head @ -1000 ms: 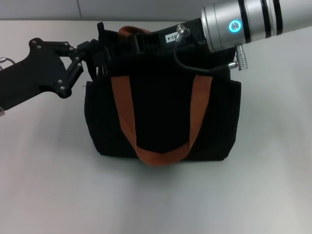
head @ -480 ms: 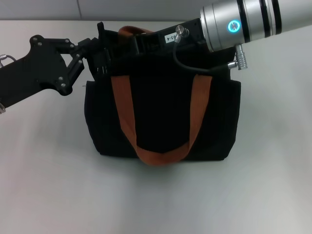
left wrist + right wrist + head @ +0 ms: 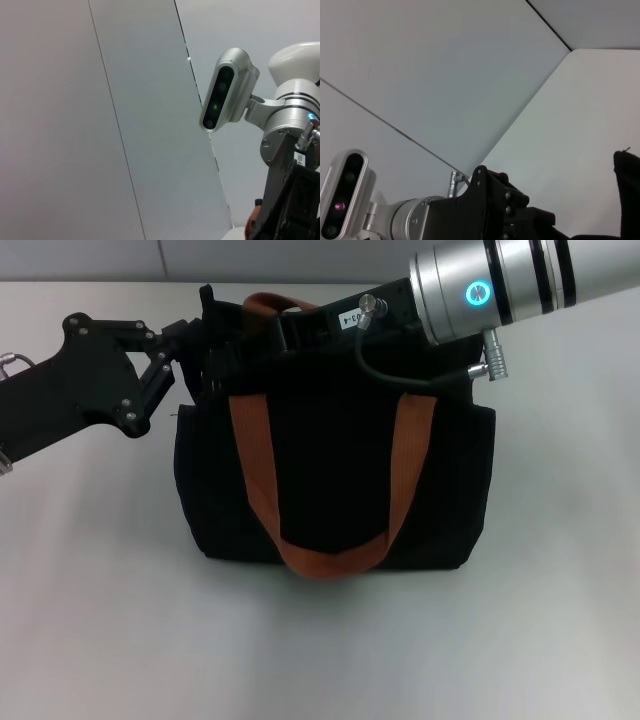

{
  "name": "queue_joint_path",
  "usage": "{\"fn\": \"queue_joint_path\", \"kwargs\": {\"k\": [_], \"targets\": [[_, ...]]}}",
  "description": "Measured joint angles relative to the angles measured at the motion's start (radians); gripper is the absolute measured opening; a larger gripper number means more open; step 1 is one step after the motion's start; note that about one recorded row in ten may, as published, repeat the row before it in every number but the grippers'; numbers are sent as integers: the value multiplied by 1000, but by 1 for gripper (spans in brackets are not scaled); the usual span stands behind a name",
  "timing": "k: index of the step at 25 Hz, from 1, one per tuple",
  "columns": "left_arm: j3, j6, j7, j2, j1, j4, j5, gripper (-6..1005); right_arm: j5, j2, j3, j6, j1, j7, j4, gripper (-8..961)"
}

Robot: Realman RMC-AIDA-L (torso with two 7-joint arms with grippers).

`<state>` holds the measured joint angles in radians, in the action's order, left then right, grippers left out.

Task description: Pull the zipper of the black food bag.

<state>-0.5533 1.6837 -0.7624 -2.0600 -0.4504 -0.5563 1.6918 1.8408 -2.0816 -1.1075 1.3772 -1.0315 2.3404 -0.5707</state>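
Left gripper (image 3: 205, 345): positioned at the top left corner of the black food bag (image 3: 335, 485), black linkage reaching in from the left edge of the head view. Its tips are against the bag's upper rim; it is clenched on the rim, black on black. Right gripper (image 3: 285, 330): reaching in from the upper right behind its silver wrist cylinder (image 3: 500, 285), over the bag's top edge near the rear orange handle (image 3: 272, 305). Grip condition cannot be told.

Zipper: not discernible in any view; the top of the bag is covered by both grippers.

Bag: standing upright on the white table (image 3: 320, 640), centre of the head view, with 1 orange-brown strap (image 3: 330, 480) looping down its front face. Wrist views show mainly wall panels and the opposite arm.
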Motion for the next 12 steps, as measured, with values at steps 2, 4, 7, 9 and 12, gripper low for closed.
{"fn": "queue_joint_path", "kwargs": {"k": [2, 4, 7, 9, 12], "targets": [[0, 2, -2, -1, -1, 0, 0, 36, 0, 0, 0, 0, 0, 0, 0, 235], [-1, 3, -8, -1, -2, -1, 0, 37, 0, 0, 0, 0, 0, 0, 0, 224], [-1, 4, -21, 1, -6, -2, 0, 37, 0, 0, 0, 0, 0, 0, 0, 214], [-1, 4, -21, 1, -6, -2, 0, 37, 0, 0, 0, 0, 0, -2, 0, 216], [-6, 11, -29, 0, -18, -2, 0, 38, -1, 0, 0, 0, 1, -4, 0, 220]]}}
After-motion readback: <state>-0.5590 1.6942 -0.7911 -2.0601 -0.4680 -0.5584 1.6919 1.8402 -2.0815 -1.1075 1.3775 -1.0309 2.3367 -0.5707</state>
